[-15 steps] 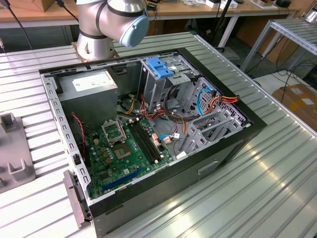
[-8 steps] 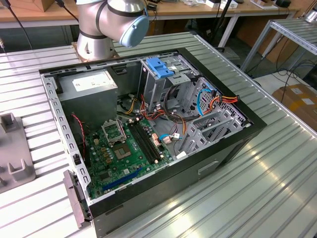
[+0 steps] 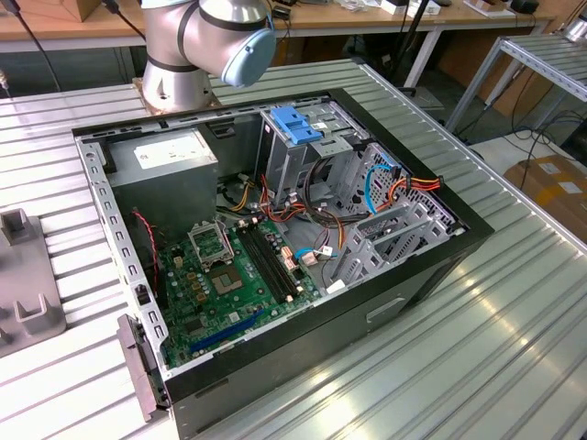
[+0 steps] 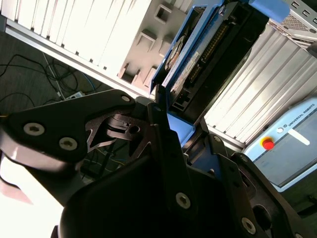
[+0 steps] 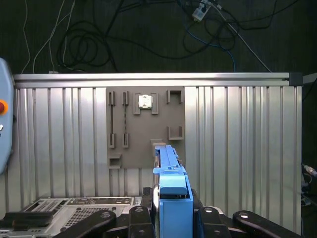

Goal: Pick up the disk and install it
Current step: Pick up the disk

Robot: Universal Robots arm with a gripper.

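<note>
In the exterior view, the arm (image 3: 206, 41) stood with its base on the table (image 3: 477, 348) in the upper left of the frame. It was just behind the open computer case (image 3: 404, 275), and a joint with a pale blue cap was turned toward the case.

In the first wrist view, the pincer (image 5: 172, 218) was closed narrow on the disk (image 5: 168, 168), with black fingers (image 5: 141, 213) on both sides of its blue rail. The disk was held on edge and reached out over the ribbed table, toward a grey holder plate (image 5: 143, 129). I cannot tell if it touched the plate.

In the second wrist view there was a round sticker (image 4: 173, 57) on the disk, its print too small to read. A grey control tablet (image 4: 292, 148) with a red button (image 4: 268, 144) lay beyond.
</note>
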